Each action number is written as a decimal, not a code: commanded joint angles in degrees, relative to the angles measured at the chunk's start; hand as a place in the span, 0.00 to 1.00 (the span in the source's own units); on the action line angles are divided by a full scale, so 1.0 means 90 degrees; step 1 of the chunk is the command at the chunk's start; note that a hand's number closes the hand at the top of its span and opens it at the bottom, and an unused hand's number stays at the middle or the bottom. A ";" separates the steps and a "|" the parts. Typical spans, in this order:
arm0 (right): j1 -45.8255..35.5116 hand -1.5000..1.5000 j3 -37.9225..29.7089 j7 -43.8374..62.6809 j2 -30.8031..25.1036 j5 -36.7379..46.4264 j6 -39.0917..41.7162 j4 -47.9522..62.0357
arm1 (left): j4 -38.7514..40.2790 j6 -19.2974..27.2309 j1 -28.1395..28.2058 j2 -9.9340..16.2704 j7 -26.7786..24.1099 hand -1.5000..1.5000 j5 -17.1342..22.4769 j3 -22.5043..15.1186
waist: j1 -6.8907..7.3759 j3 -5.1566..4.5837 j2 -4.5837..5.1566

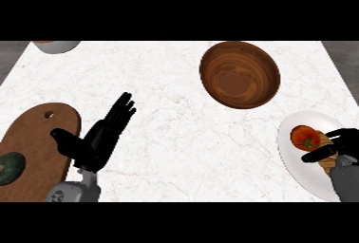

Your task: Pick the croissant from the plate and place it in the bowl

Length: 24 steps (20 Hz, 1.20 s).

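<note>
Croissant, golden-brown pastry point(328, 161), on white round plate point(298, 166) at counter's right edge, beside red tomato point(305, 137). Right hand point(336, 144) curled over it; grasp step, closure unconfirmed. Next: lift, carry to brown wooden bowl point(240, 74) near far edge. Left hand point(101, 135) open, resting.

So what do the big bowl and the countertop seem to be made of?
The bowl looks like wood with a smooth, slightly glossy finish: brown grain rings show inside it. The countertop looks like polished white marble, judging by its faint pinkish-grey veins, though it could be an imitation stone.
</note>
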 commanded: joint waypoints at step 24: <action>-0.2232 1.00 0.5928 0.1128 0.2200 0.0899 0.0962 -0.0927 | -0.0108 -0.0073 -0.0219 -0.0062 0.0296 0.50 -0.0109 0.0068 | 0.0164 0.0055 0.0036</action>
